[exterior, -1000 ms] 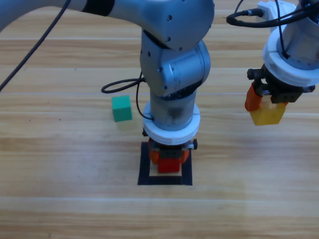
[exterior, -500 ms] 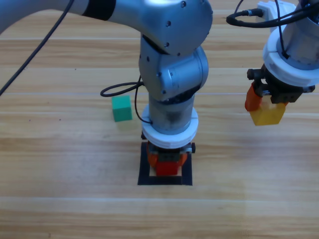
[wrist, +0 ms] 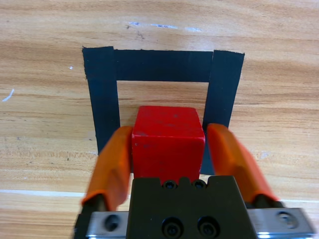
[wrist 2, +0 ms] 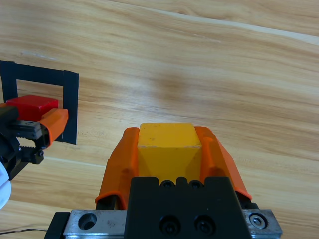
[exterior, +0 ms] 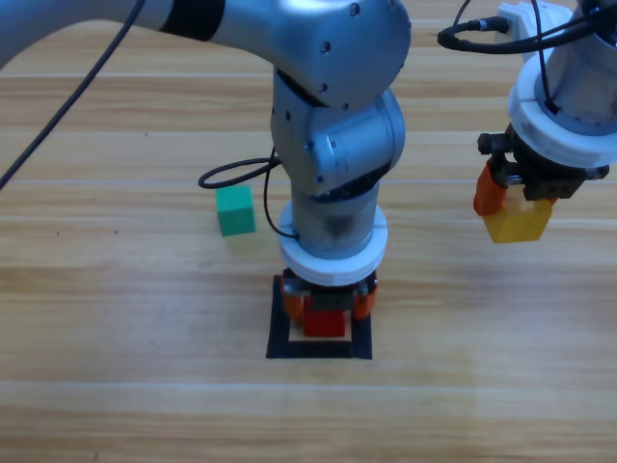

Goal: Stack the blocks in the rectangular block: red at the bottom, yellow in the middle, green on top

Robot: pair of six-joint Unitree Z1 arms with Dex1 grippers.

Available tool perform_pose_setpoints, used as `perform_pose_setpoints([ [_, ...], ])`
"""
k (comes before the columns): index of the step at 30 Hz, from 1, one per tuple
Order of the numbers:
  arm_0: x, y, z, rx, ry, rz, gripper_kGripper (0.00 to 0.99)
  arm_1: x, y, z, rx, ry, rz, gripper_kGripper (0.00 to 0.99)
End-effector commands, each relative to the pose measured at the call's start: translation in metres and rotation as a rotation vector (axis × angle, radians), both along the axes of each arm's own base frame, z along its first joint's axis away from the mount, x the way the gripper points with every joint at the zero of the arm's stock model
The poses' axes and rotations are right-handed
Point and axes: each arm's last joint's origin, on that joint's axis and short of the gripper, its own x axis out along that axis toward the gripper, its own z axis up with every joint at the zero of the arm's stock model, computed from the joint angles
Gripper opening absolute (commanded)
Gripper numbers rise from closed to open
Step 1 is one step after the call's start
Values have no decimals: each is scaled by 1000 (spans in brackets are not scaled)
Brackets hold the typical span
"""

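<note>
The red cube [exterior: 325,323] [wrist: 168,139] rests on the wood inside the black tape frame [exterior: 318,349] [wrist: 164,65]. My left gripper [exterior: 326,307] [wrist: 169,130] stands upright over it, open, with one jaw splayed on each side of the cube. The yellow cube [exterior: 516,224] [wrist 2: 168,144] hangs above the table at the right, and my right gripper [exterior: 516,207] [wrist 2: 168,132] is shut on it. The teal-green cube [exterior: 235,210] sits on the table to the upper left of the frame, apart from both grippers.
The left arm's bulky grey body [exterior: 333,145] rises over the frame and hides its far side in the high view. A black cable [exterior: 231,172] loops beside the green cube. Bare wood lies between the frame and the right gripper.
The left gripper's jaws have spread apart from the red cube, which now sits in the frame. The right arm with the yellow cube has not moved.
</note>
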Motion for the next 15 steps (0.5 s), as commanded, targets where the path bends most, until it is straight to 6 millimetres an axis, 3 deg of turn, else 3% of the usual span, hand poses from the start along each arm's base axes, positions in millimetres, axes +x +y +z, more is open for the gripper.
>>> perform_pose_setpoints([
  [1,-5,-6,-40,65,57,-17,990,0,14,-18,-33,25,24,0],
  [5,-7,-3,-34,61,50,-17,990,0,14,-18,-32,24,24,0],
  [9,-9,1,-11,32,17,-12,990,-3,15,-15,-33,14,27,0],
  [12,-11,4,14,-11,-17,-18,990,-6,15,-10,-30,1,28,0],
  [15,-18,17,52,-57,-67,5,990,-7,16,-9,-27,-2,31,0],
])
